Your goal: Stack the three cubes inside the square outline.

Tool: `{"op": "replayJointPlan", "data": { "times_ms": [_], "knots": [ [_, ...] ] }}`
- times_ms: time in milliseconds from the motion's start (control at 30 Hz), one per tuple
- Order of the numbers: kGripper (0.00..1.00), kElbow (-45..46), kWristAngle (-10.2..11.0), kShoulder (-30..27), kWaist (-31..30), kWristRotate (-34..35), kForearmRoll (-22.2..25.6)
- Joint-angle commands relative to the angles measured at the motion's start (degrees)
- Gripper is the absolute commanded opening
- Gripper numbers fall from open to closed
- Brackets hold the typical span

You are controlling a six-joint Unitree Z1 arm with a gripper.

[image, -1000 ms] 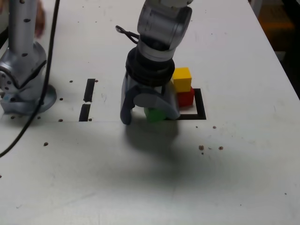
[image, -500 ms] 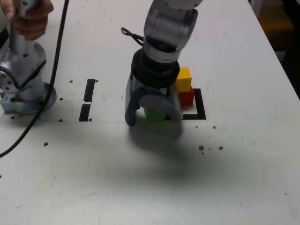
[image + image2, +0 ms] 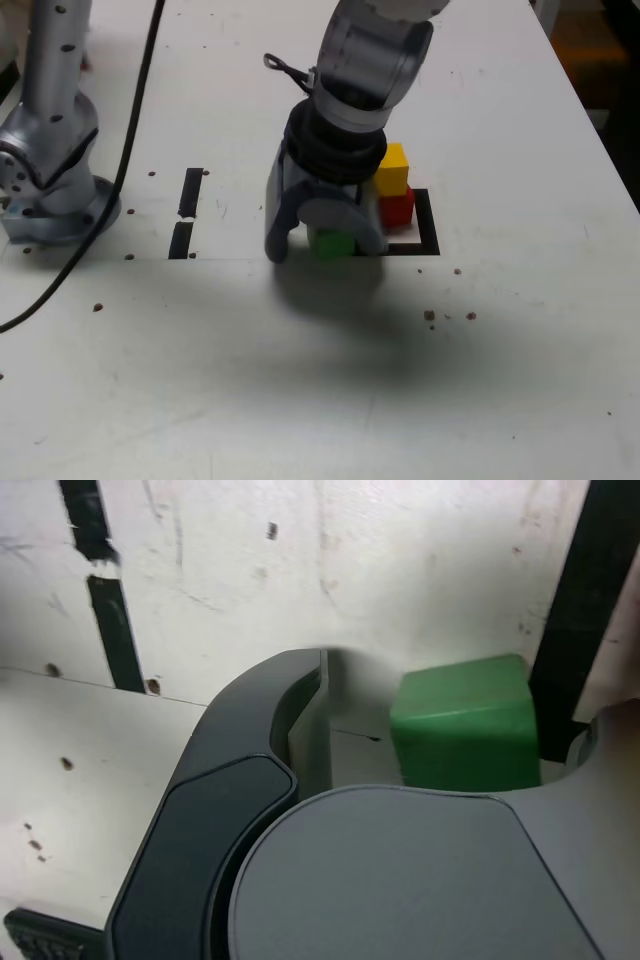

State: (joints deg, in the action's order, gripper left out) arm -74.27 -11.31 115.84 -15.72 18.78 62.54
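the gripper (image 3: 327, 252) is spread wide around the green cube (image 3: 466, 725), gripping nothing; that cube sits by the square outline's (image 3: 428, 222) near left corner, the yellow cube (image 3: 391, 170) on the red cube (image 3: 397, 209) inside.

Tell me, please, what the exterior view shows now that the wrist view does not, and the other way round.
Only the exterior view shows the yellow cube on top of the red cube, and the loose black cable.

Only the wrist view shows the inner face of one gripper finger.

Both show the green cube between the open fingers of the gripper, the two short black strips and part of the square outline.
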Motion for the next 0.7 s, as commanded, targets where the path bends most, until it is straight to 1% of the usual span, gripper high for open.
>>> {"op": "replayJointPlan", "data": {
  "times_ms": [0,133,467,567,667],
  "knots": [
    [0.53,-0.44,0.18,0.42,0.15,0.31,0.70],
    [0.44,-0.79,0.64,0.59,0.20,0.70,0.98],
    [0.29,-0.10,0.69,0.01,0.42,0.64,-0.07],
    [0.24,0.37,0.93,-1.10,0.42,0.22,-0.10],
    [0.21,0.71,1.74,-2.86,0.43,-0.51,0.88]
  ]
}}
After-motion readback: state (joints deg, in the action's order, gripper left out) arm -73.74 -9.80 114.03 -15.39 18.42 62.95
